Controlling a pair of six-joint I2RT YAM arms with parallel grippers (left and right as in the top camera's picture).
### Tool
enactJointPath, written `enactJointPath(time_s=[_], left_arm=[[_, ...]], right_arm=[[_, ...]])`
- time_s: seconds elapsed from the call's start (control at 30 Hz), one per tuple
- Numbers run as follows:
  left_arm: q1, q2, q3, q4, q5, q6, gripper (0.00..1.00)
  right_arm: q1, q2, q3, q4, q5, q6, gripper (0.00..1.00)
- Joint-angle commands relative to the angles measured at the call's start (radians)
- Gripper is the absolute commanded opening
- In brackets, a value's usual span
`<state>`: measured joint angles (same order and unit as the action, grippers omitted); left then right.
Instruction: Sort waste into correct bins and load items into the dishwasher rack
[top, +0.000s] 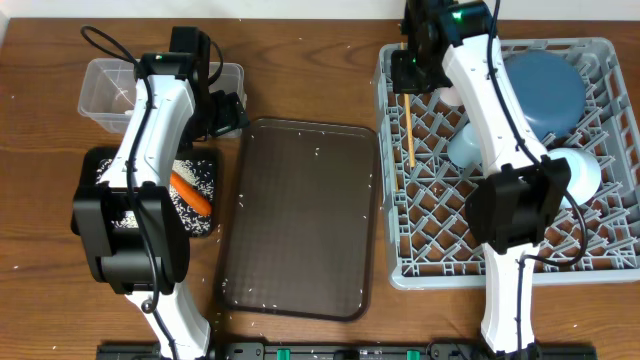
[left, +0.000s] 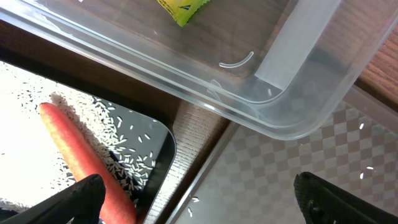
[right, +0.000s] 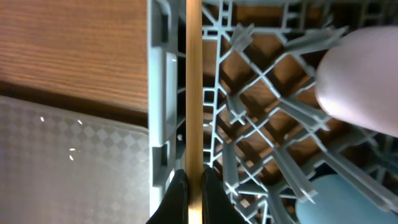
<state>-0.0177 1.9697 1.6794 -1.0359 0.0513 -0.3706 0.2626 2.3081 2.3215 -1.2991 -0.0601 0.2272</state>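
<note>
My right gripper (top: 408, 75) (right: 194, 193) is shut on the wooden chopsticks (top: 408, 130) (right: 194, 93), which hang along the left side of the grey dishwasher rack (top: 420, 260) (right: 261, 124). In the rack are the big blue plate-bowl (top: 545, 90), a light-blue cup (top: 465, 145), a small light-blue bowl (top: 580, 170) and the pink cup (right: 360, 81). My left gripper (top: 225, 110) (left: 199, 199) is open and empty between the clear tub (top: 110, 90) (left: 280, 106) and the black tray (top: 200, 225). The carrot (top: 190, 193) (left: 81, 155) lies on rice (left: 124, 155) in the black tray. A green-yellow wrapper (left: 180, 7) is in the tub.
The dark brown serving tray (top: 300, 220) (left: 298, 168) (right: 62, 155) lies in the middle, between the bins and the rack, with a few rice grains on it. Stray grains dot the wooden table (top: 40, 150).
</note>
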Motion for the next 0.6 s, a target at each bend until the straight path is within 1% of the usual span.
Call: enactJointPath(time_s=[0.0, 0.07, 0.1, 0.17, 0.2, 0.23, 0.33, 0.4, 0.47, 0.57], left_arm=[[-0.001, 0.004, -0.007, -0.002, -0.014, -0.009, 0.98], [-0.001, 0.004, -0.007, -0.002, -0.014, -0.009, 0.98], [-0.001, 0.004, -0.007, -0.002, -0.014, -0.009, 0.98], [-0.001, 0.004, -0.007, -0.002, -0.014, -0.009, 0.98], [-0.001, 0.004, -0.007, -0.002, -0.014, -0.009, 0.98], [-0.001, 0.004, -0.007, -0.002, -0.014, -0.009, 0.98], [-0.001, 0.004, -0.007, -0.002, -0.014, -0.009, 0.98], [-0.001, 0.004, -0.007, -0.002, -0.014, -0.009, 0.98], [-0.001, 0.004, -0.007, -0.002, -0.014, -0.009, 0.98], [-0.001, 0.004, -0.007, -0.002, -0.014, -0.009, 0.98]], right_arm=[[0.018, -0.024, -0.062, 0.027, -0.050, 0.023, 0.01], [0.022, -0.024, -0.087, 0.048, -0.050, 0.023, 0.02], [0.023, -0.024, -0.091, 0.051, -0.050, 0.023, 0.18], [0.023, -0.024, -0.091, 0.050, -0.049, 0.023, 0.54], [0.020, -0.027, -0.090, 0.048, -0.049, 0.022, 0.65], [0.018, -0.031, -0.085, 0.045, -0.050, 0.018, 0.72], [0.017, -0.045, -0.068, 0.024, -0.050, 0.001, 0.76], [0.017, -0.071, -0.056, 0.003, -0.049, -0.008, 0.76], [0.018, -0.114, -0.055, -0.009, -0.045, -0.021, 0.76], [0.018, -0.197, -0.055, -0.034, -0.040, -0.044, 0.80]])
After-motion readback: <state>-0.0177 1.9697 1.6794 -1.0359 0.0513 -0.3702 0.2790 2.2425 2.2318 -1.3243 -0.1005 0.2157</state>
